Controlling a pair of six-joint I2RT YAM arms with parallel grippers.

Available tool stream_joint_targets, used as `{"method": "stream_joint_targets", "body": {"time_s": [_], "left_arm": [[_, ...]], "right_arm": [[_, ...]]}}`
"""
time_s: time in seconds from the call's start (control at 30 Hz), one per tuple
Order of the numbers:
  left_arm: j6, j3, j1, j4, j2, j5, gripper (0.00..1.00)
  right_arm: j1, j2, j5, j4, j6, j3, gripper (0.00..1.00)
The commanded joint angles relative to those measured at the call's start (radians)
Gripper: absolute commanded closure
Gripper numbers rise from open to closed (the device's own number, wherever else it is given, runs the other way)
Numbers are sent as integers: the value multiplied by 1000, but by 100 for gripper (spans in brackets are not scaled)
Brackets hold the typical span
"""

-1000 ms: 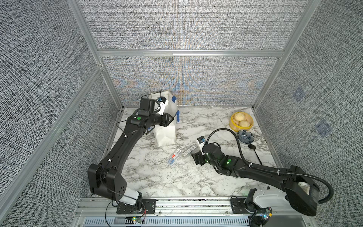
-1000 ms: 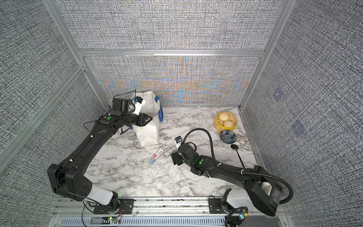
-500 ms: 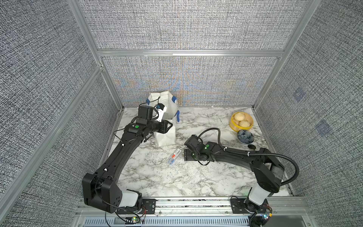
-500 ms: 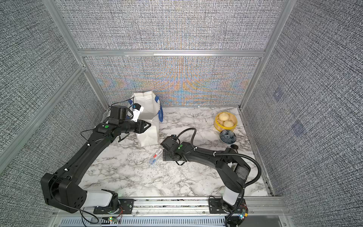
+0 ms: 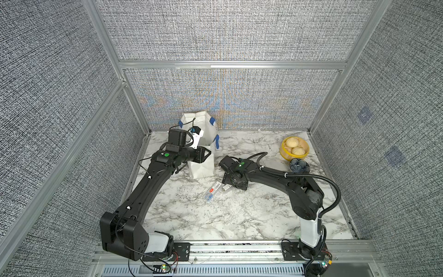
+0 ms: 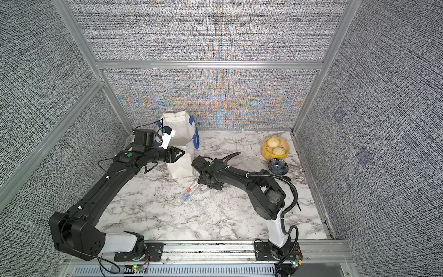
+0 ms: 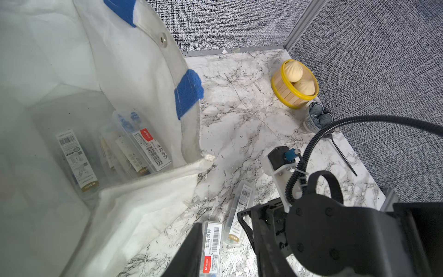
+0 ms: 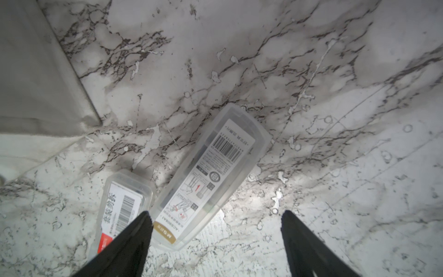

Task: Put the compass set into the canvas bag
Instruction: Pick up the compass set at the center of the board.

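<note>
Though top views hide it, right tool (image 8: 215, 213) wide over compass set (image 8: 208, 177), left tool (image 5: 208, 153) unclear

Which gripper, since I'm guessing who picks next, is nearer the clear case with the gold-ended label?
Right. The right gripper straddles the gold end of that case with open fingers. The left gripper is up at the rim of the bag, farther back, away from the case.

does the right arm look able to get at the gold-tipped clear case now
Probably yes: the right gripper hangs open above the clear case, which lies flat and uncovered; the red-labelled case beside it crowds one finger.
</note>
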Motion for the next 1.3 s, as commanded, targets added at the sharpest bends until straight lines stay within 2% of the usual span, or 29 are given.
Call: {"method": "stream_joint_targets", "body": {"time_s": [0.0, 0.33, 0.6, 0.77, 0.9, 1.13, 1.27], "left_arm": [[12, 4, 0, 10, -3, 0, 61], [13, 4, 1, 10, -2, -1, 61], [17, 4, 1, 4, 1, -6, 61], [18, 7, 1, 3, 1, -7, 61], [17, 9, 1, 0, 2, -3, 61], [20, 8, 0, 1, 0, -2, 61], [20, 7, 1, 1, 1, -1, 61]], "right_arm": [[-2, 35, -4, -67, 44, 32, 16], [-1, 97, -8, -35, 58, 38, 22], [6, 83, 3, -22, -7, -13, 31], [5, 18, 41, -6, -78, -86, 35], [1, -7, 36, 37, -190, -143, 38], [2, 2, 1, 41, -302, -139, 38], [2, 13, -7, 58, -356, -129, 41]]}}
